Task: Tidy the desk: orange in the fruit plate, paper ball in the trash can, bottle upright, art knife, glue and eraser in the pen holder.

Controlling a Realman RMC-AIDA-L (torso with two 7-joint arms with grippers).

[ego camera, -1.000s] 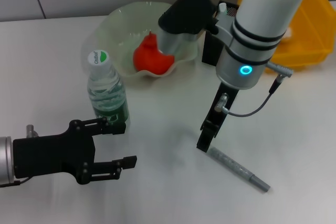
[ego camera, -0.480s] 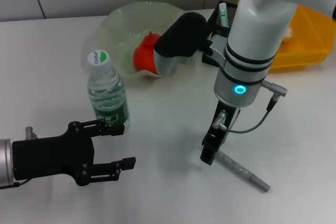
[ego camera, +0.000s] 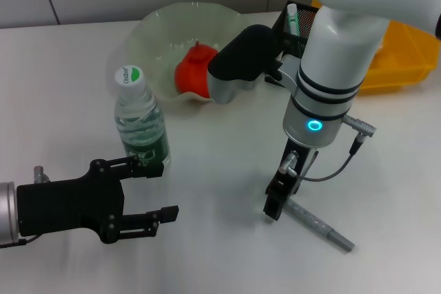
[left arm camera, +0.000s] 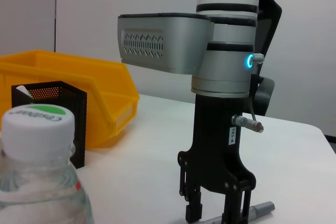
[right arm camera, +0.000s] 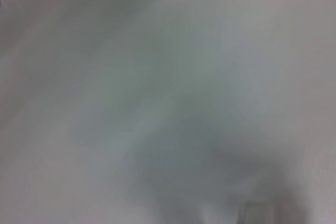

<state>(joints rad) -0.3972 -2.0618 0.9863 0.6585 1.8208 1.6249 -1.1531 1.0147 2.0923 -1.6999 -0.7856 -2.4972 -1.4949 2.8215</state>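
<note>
Right tool [ego camera: 273,209] over art knife [ego camera: 317,224]

Right arm: white cylindrical forearm, two black bands, silver-grey wrist section with a glowing cyan ring light. Black rounded wrist cover on a grey link. Metal plug connectors on the wrist side, thin grey cable looping down. Right gripper [ego camera: 273,206]: black, narrow body, small white label with print, probably a serial number, too small to read. Left gripper [ego camera: 148,192]: matte black, boxy body with visible screws, two slim ribbed fingers, silver cylinder behind it.
</note>
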